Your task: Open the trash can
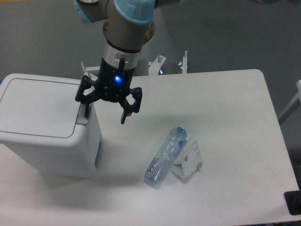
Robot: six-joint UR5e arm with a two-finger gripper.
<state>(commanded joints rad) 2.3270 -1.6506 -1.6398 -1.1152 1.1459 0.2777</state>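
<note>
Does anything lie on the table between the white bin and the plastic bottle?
No. In the fixed camera view, only bare white table separates the boxy white plastic trash can from the clear plastic bottle; the black two-finger claw hangs above.

The gripper (106,110) hangs with fingers spread at the right edge of the closed white trash can (47,127), one finger at its grey tab (83,117). A clear bottle (165,155) lies on the table (225,103), touching a small card (190,157).

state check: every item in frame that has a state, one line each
trash can: upright, lid shut
push-tab: one gripper finger at it; contact unclear
gripper: open, empty, pointing down at the can's right edge
bottle: lying on its side on the table
tag: folded, beside the bottle
</note>
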